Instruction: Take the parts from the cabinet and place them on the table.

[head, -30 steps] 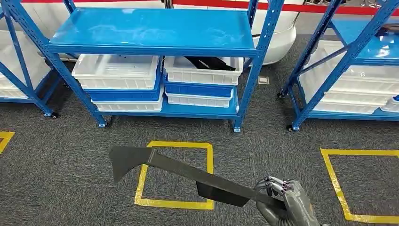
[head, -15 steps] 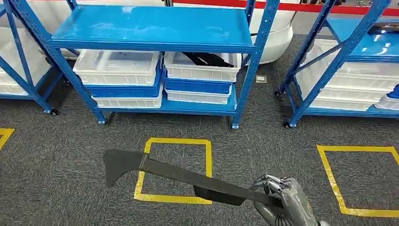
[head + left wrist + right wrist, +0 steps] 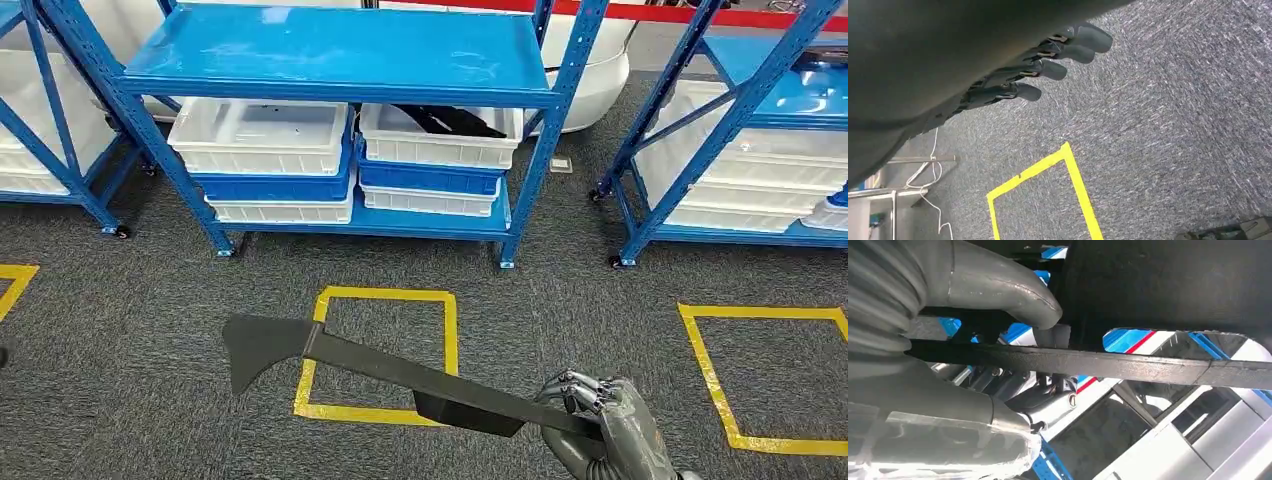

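Near right, right hand (image 3: 600, 420) grips one long black part (image 3: 400, 372) by its end; part slants left over the carpet and the yellow floor square (image 3: 378, 352), held in the air. Grip end hidden behind fingers (image 3: 580, 392). Left hand (image 3: 1048, 60) hangs over carpet, palm hidden by dark blur, but the hand is open and empty. Far: blue cabinet (image 3: 340, 60), six stacked trays, another black part (image 3: 445, 120) in the top right tray (image 3: 440, 140), half hidden under the shelf.
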Robot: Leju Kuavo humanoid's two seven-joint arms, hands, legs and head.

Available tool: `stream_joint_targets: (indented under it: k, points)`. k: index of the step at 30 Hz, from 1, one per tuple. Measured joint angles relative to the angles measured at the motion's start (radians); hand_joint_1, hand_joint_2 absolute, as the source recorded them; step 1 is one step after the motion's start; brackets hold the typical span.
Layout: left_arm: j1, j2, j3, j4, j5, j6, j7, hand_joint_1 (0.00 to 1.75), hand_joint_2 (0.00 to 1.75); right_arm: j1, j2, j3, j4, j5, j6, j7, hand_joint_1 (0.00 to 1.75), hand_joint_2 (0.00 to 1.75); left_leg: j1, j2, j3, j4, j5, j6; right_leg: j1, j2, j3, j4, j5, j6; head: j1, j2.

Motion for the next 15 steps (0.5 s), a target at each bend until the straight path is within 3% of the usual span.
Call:
stream_joint_targets:
  k: [14,15]
  points:
    - [0.000,-0.003,0.019,0.000,0.035,0.004,0.025,0.00,0.00,-0.016,-0.002,0.000,0.026,-0.012,0.014,0.006,1.75,1.75,0.002,0.000,-0.002,0.000,0.003,-0.003,0.002,0.000,-0.004,0.003,0.001,0.001,0.000,0.000]
    - [0.000,-0.003,0.021,0.000,0.037,0.003,0.026,0.00,0.00,-0.020,-0.002,0.000,0.028,-0.013,0.016,0.006,1.75,1.75,-0.006,0.000,-0.006,0.008,0.001,0.002,-0.003,0.000,-0.001,-0.005,0.009,0.009,0.000,0.000]
